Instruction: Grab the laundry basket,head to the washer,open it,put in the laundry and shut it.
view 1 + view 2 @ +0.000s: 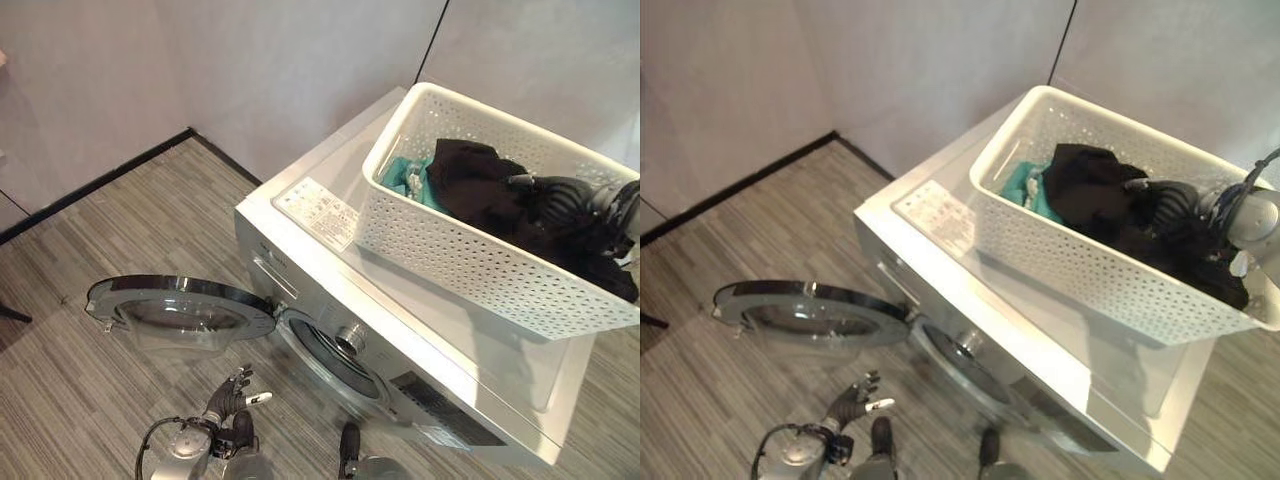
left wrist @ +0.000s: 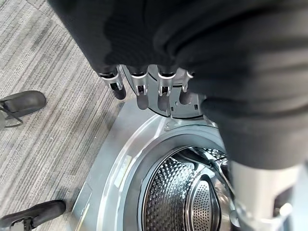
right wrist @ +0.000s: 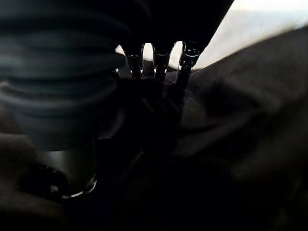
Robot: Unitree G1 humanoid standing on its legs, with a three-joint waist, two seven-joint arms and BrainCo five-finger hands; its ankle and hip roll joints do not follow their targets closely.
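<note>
Basket [image 1: 470, 250] sat atop the washer [image 1: 330, 300], door [image 1: 180, 305] open; right hand [image 1: 545, 195] in black laundry [image 1: 480, 185], grip hidden; left hand [image 1: 228, 398] hung loose, empty

No text can be read anywhere in these views. The washer [image 1: 420, 330] carries a pale label sheet [image 1: 318, 210] on its top, just beside the white laundry basket [image 1: 470, 255], with rows of small print and symbols too fine to make out (the same sheet shows in the right eye view). A dark strip [image 1: 445, 412] on the front panel near the door opening bears marks that are likewise too small to tell.
</note>
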